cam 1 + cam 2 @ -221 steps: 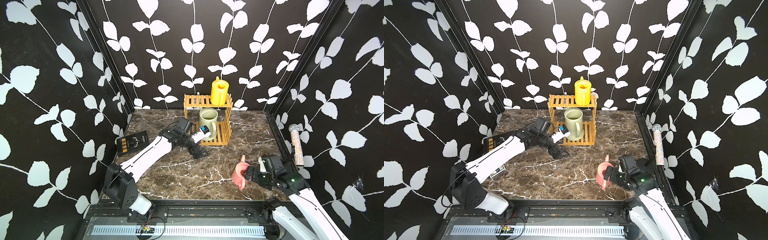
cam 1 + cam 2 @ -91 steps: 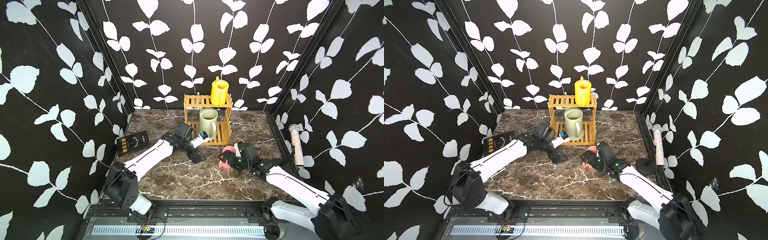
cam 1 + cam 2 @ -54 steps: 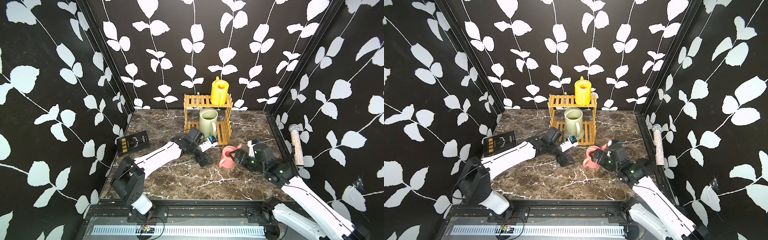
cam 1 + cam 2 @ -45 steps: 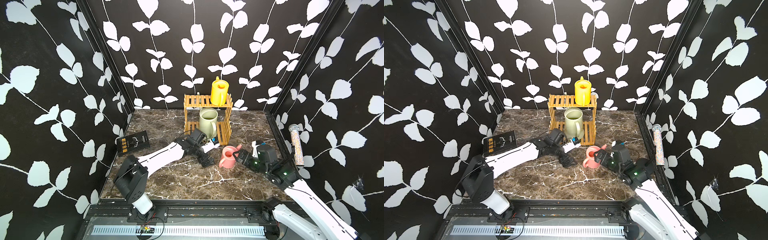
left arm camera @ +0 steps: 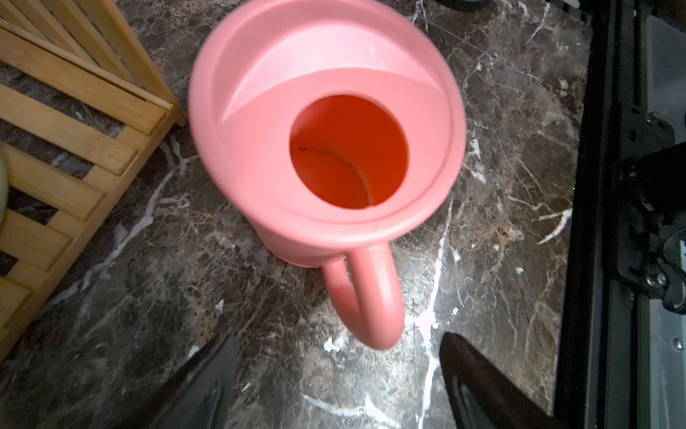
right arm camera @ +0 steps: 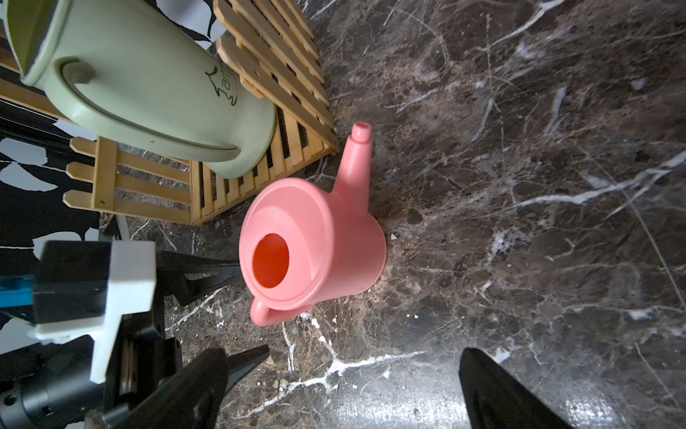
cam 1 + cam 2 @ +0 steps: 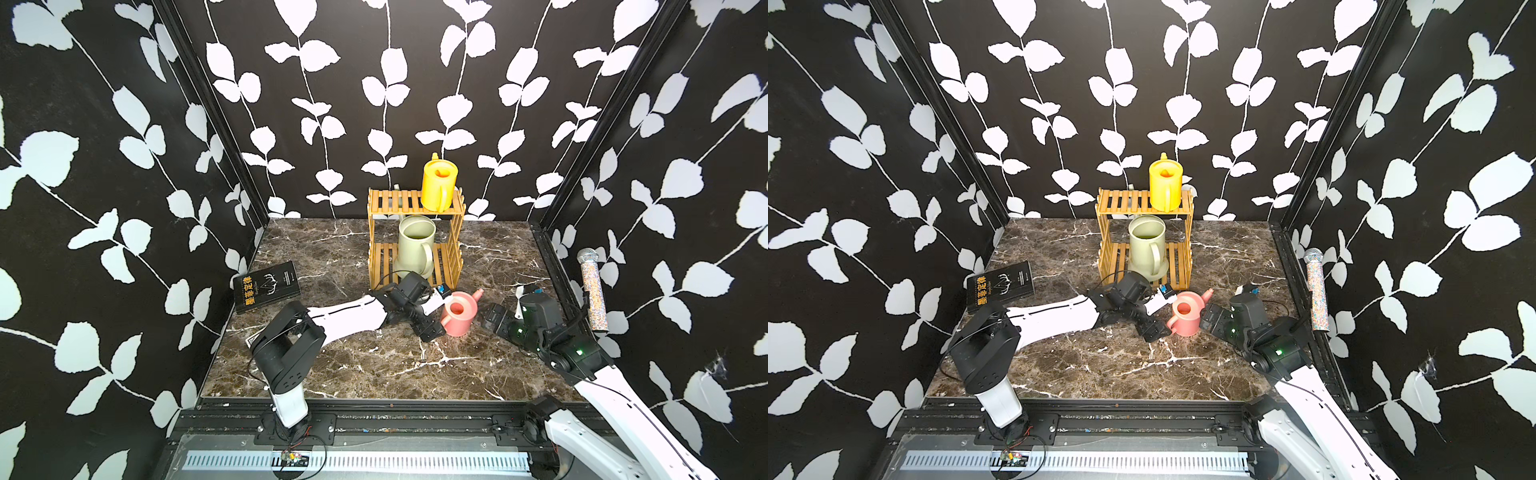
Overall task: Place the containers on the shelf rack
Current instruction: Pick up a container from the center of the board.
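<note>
— Just ahead of your left claw (image 5: 334,341), one pink can (image 7: 457,318) is standing upright on the marble table (image 7: 374,365), its handle pointing into the gap between your fingers (image 5: 208,371). Those jaws are standing wide apart, clamping nothing.

— Agreed. Your right claw (image 6: 363,353) is hovering on the can's other side, facing your left claw, near the can but not touching it. Its jaws are gaping too, with only bare marble between them.

— Counting cans for you: three. Beyond your left claw, one shelf rack (image 7: 395,202) is standing with two tiers. One green can (image 7: 413,249) is sitting on the lower tier, and one yellow can (image 7: 438,183) is sitting on the upper tier, at the end toward your right claw.

— So you are looking at two cans on the rack and one off it. The pink one is standing just beside the rack's front corner, between your two claws.

— Out past your left claw, away from the cans, one black book (image 7: 267,286) is lying flat. Behind your right claw, one glittery microphone (image 7: 593,291) is resting along the wall, well apart from everything else.
</note>
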Motion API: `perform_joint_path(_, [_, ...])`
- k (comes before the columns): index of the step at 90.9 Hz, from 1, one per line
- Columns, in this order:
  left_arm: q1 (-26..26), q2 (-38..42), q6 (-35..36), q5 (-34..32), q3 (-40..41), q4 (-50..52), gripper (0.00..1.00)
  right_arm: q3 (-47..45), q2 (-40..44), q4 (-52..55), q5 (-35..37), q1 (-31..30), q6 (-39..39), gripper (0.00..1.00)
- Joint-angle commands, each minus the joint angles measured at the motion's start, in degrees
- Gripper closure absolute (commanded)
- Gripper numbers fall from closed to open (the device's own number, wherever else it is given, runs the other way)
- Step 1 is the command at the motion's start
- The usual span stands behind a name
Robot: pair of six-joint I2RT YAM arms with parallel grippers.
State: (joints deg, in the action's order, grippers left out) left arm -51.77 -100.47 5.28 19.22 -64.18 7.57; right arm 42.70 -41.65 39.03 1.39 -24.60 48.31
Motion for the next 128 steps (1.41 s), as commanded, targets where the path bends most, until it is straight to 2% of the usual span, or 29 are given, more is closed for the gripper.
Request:
perform_joint_path(1, [-0.8, -1.0, -2.2, -1.1, 1.7, -6.5, 0.12, -0.9, 1.5, 1.1, 4.3, 0.4, -2.6, 0.01])
perform_joint_path(23, [-1.8, -3.4, -3.4, -0.7, 2.1, -12.7, 0.24, -3.2, 4.2, 1.1, 8.2, 0.6, -6.2, 0.01])
perform_joint_path(39, [-1.8, -4.3, -2.6, -2.3, 1.0, -13.1, 0.34, -4.8, 5.6, 0.7, 8.6, 0.7, -6.7, 0.01])
perform_joint_path(63, [-1.8, -4.6, -2.6, -0.9, 0.6, -12.2, 0.6, -5.1, 4.8, 0.6, 8.3, 0.8, -7.6, 0.01])
perform_joint_path(93, [-1.8, -3.4, -0.3, -0.1, -0.3, -9.8, 1.0, -5.4, 3.8, 0.3, 8.3, 1.0, -8.4, 0.01])
perform_joint_path(128, [-1.7, -0.7, 5.6, -3.0, -6.2, -0.8, 1.0, -6.2, 6.1, 1.2, 11.6, 1.2, -8.9, 0.01])
